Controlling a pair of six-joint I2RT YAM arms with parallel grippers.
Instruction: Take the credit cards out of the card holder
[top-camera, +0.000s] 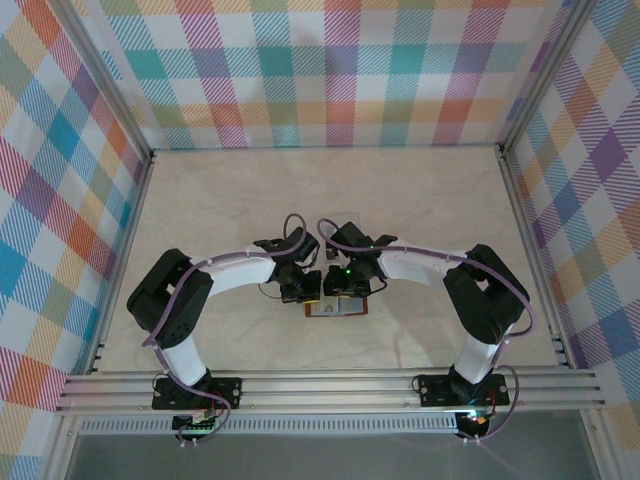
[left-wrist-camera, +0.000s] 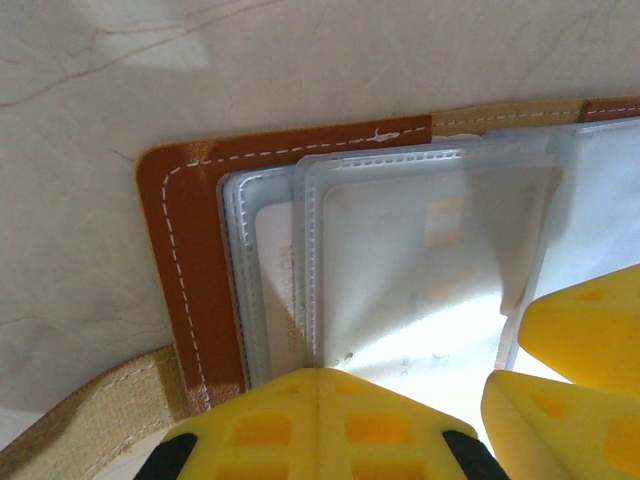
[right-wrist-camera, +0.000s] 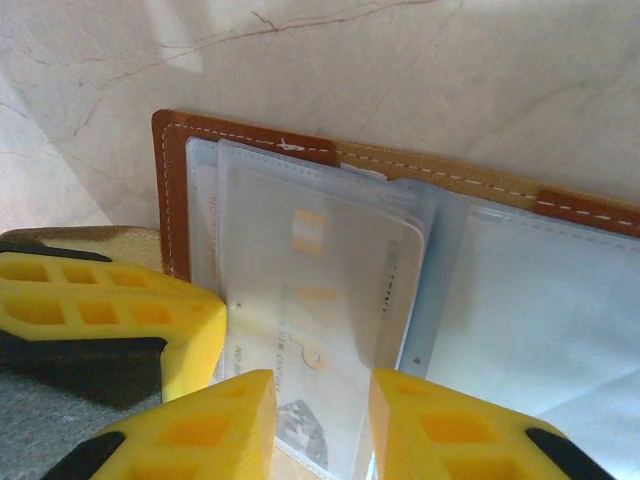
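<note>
The card holder lay open near the centre of the table, a pale credit card not yet out of its clear sleeve. The left gripper, clenched on nothing, bore down at the holder's 10 o'clock in the top view, apparently to pin it flat. Both arms were elbowed outward with wrists tipped down, and the right gripper hung at the holder's 12 o'clock, jaws partly apart over the card's near end, seemingly lining up a pull but visibly clamping nothing.

Pale marble table, open card holder lying flat
</note>
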